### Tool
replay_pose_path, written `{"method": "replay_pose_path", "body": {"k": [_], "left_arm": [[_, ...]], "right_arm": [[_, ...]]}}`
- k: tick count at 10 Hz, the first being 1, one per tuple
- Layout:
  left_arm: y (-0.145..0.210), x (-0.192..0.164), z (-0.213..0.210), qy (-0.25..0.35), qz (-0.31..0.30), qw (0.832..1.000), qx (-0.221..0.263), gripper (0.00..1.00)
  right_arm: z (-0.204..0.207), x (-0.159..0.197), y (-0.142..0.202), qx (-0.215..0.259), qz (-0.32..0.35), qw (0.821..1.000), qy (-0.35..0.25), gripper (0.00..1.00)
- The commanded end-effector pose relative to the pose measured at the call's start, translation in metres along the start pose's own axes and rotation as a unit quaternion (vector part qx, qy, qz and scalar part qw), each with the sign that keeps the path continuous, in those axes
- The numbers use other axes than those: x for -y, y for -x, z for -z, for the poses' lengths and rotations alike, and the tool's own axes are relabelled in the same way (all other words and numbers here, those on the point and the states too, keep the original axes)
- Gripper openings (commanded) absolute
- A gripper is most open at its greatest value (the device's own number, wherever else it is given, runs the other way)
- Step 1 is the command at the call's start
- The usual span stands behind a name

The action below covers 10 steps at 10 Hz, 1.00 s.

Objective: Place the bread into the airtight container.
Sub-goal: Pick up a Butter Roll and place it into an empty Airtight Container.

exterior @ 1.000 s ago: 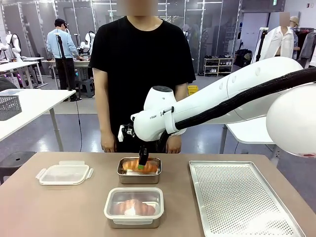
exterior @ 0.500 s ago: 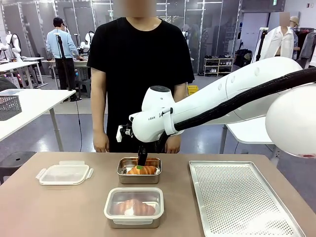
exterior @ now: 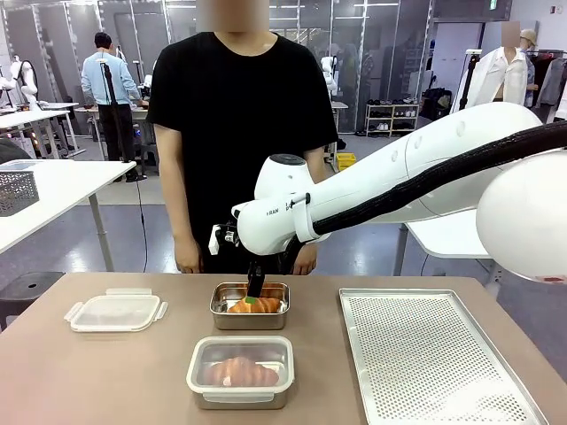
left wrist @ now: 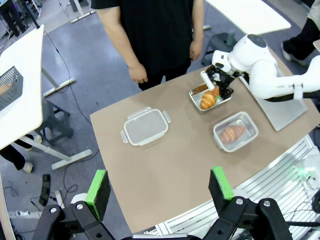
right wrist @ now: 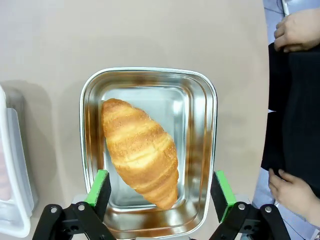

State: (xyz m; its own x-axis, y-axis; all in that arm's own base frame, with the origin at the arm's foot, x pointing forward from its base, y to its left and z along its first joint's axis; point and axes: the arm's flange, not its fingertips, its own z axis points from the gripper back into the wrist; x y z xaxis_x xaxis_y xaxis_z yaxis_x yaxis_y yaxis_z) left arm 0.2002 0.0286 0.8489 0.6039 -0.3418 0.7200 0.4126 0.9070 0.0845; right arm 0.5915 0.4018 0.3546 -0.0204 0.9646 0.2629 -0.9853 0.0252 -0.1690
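The right gripper (right wrist: 160,192) is hovering with fingers spread wide above the croissant (right wrist: 140,150) lying in the steel container (right wrist: 207,150); the left gripper (left wrist: 159,187) is hanging wide apart, holding nothing.

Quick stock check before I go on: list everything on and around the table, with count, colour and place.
croissant: 2, golden brown; one in the open steel container, one in the lidded container
open steel container: 1, silver, far middle of table, below the right gripper
lidded container: 1, steel with clear lid on top, near middle
loose lid: 1, clear, robot's left side of table
perforated tray: 1, silver, robot's right side
table: 1, brown
person: 1, black shirt, at far edge, hands hanging
right gripper: black with green pads, open above the far croissant
left gripper: black with green pads, open, high over the table's near edge
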Motion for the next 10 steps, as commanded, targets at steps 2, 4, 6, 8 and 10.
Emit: {"method": "replay_pose_path", "body": {"k": [2, 4, 6, 8, 10], "left_arm": [[0.0, 0.0, -0.001, 0.002, -0.001, 1.0, 0.0, 1.0], [0.0, 0.0, -0.001, 0.002, -0.001, 1.0, 0.0, 1.0], [0.0, 0.0, -0.001, 0.002, -0.001, 1.0, 0.0, 1.0], [0.0, 0.0, -0.001, 0.002, -0.001, 1.0, 0.0, 1.0], [0.0, 0.0, -0.001, 0.002, -0.001, 1.0, 0.0, 1.0]], "right_arm": [[-0.001, 0.0, 0.001, 0.001, -0.001, 1.0, -0.001, 1.0], [-0.001, 0.0, 0.001, 0.001, -0.001, 1.0, -0.001, 1.0], [-0.001, 0.0, 0.001, 0.001, -0.001, 1.0, -0.001, 1.0], [-0.001, 0.0, 0.001, 0.001, -0.001, 1.0, -0.001, 1.0], [-0.031, -0.005, 0.01, -0.017, 0.019, 0.999, 0.022, 1.0]]}}
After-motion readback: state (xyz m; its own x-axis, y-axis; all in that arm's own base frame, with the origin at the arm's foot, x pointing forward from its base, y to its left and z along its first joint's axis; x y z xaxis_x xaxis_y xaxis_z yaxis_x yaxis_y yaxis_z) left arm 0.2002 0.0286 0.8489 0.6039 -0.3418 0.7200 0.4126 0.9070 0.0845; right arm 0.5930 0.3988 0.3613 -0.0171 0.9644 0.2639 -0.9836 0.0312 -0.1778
